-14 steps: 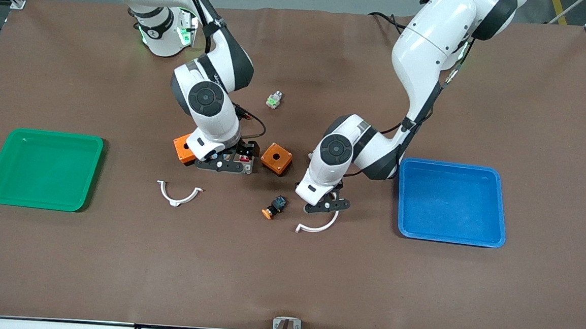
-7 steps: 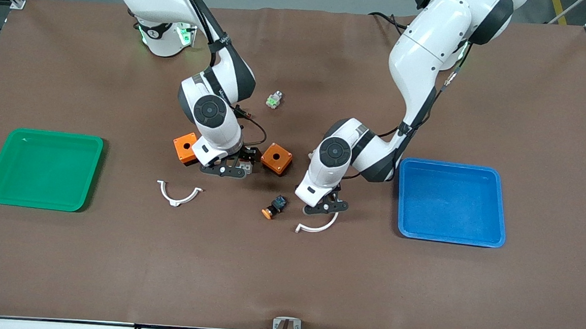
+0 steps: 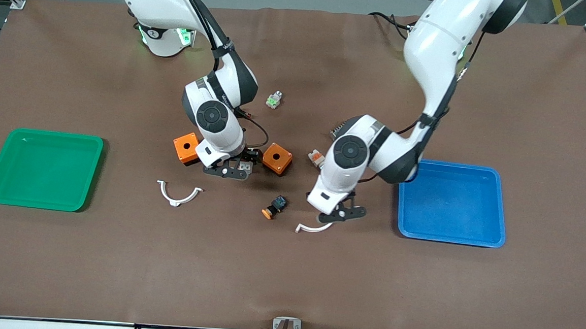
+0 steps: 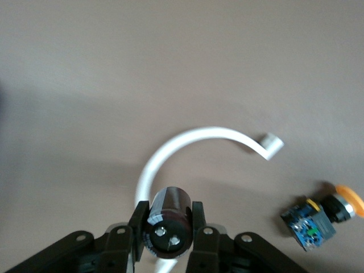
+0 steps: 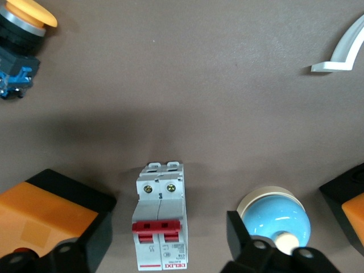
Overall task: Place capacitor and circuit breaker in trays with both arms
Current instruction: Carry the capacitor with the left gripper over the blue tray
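The circuit breaker (image 5: 161, 222), a white-grey block with red levers, lies on the brown mat between two orange boxes (image 3: 186, 148) (image 3: 277, 157). My right gripper (image 3: 230, 170) hangs low over it, open, with one finger on each side of the block (image 5: 161, 253). My left gripper (image 3: 343, 214) is shut on the capacitor (image 4: 169, 216), a stubby black cylinder, and holds it above a white curved clip (image 3: 313, 228). The clip also shows under the capacitor in the left wrist view (image 4: 193, 142).
A green tray (image 3: 45, 133) lies at the right arm's end, a blue tray (image 3: 450, 165) at the left arm's end. A blue-black switch with orange cap (image 3: 275, 206), a second white clip (image 3: 178, 194), a green-white part (image 3: 274, 100) and a white-orange part (image 3: 316, 157) lie mid-table. A light-blue dome (image 5: 273, 213) sits beside the breaker.
My left gripper has moved toward the blue tray with the capacitor in it. My right gripper has shifted a little toward the second orange box and settled over the breaker.
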Controlling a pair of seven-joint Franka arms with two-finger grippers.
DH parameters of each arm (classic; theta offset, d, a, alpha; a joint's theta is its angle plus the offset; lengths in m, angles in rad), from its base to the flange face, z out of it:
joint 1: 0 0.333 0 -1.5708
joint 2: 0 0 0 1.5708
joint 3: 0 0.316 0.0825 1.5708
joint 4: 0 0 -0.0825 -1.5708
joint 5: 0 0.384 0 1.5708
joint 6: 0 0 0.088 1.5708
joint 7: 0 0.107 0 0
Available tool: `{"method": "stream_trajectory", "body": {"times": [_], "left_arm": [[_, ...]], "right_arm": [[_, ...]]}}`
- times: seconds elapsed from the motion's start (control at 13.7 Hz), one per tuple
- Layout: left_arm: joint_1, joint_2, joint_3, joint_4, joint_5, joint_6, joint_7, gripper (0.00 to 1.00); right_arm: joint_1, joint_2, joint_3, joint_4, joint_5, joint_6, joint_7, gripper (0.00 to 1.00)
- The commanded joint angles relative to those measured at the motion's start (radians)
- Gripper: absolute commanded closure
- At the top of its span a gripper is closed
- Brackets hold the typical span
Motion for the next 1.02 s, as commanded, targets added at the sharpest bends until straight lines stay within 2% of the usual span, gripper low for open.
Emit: {"method": "stream_trajectory", "body": {"times": [0.0,0.29,0.58,0.8,0.87,0.95], "left_arm": [[0.074,-0.108,0.005,-0.066,0.043,-0.058,0.002,1.00],[0.203,-0.175,0.004,-0.145,0.128,-0.058,0.023,1.00],[0.347,-0.269,-0.001,-0.297,0.153,-0.051,0.186,0.99],[0.435,-0.321,-0.002,-0.412,0.155,-0.030,0.272,0.99],[0.458,-0.330,-0.002,-0.446,0.155,-0.010,0.281,0.99],[0.473,-0.330,-0.002,-0.470,0.155,0.010,0.293,0.99]], "right_arm": [[0.020,0.008,-0.006,0.002,0.019,0.008,0.008,0.15],[0.020,0.014,-0.006,0.002,0.019,0.018,0.007,0.33],[0.019,0.016,-0.007,0.004,0.019,0.019,0.002,0.58],[0.007,0.014,-0.006,0.010,0.019,0.016,0.001,0.83],[0.007,0.014,-0.006,0.012,0.019,0.015,0.001,0.88],[0.005,0.013,-0.006,0.013,0.019,0.009,0.001,0.88]]}}
